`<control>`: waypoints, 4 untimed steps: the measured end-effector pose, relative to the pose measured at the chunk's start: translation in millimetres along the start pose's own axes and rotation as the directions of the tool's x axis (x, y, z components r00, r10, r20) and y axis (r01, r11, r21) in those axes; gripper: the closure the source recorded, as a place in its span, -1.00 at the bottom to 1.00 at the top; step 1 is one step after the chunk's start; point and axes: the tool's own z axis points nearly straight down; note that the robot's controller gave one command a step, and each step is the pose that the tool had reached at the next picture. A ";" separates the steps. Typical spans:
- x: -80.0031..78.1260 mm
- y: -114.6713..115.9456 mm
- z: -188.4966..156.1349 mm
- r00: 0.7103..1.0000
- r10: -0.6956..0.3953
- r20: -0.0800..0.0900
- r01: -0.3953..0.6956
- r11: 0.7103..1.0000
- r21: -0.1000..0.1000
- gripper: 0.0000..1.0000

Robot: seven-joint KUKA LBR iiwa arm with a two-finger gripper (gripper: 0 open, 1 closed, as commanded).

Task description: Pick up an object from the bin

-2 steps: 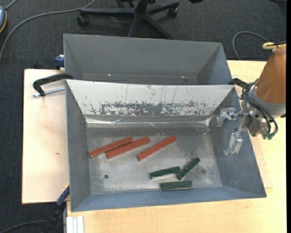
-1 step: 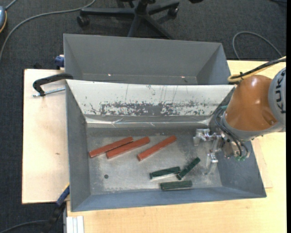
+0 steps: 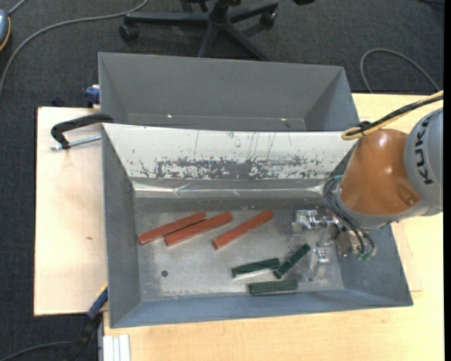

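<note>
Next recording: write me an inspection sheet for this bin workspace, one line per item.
Surface: grey metal bin, floor scuffed, back wall speckled with dark marks.
Job's things: three red-brown sticks lying slantwise left of centre; three dark green sticks near the front right.
Clutter: nothing seen.
Gripper: gripper low at the bin's right end, beside the rightmost green stick; contact cannot be told.
Cables: yellow cable runs over the arm's orange cover; thin wires at the wrist.
Surroundings: office chair base and floor cables on dark carpet beyond the bin.
</note>
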 end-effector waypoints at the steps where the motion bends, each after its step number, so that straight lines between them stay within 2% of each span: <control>1: -0.3 64.5 -20.7 0.992 -0.125 0.005 0.125 0.992 0.003 -1.00; 2: 3.7 83.8 8.1 1.000 0.001 0.005 -0.001 1.000 0.001 -1.00; 3: 4.2 95.4 16.6 0.998 -0.070 0.004 0.070 0.998 0.003 1.00; 4: 4.2 95.4 16.6 0.998 -0.070 0.004 0.070 0.998 0.003 1.00</control>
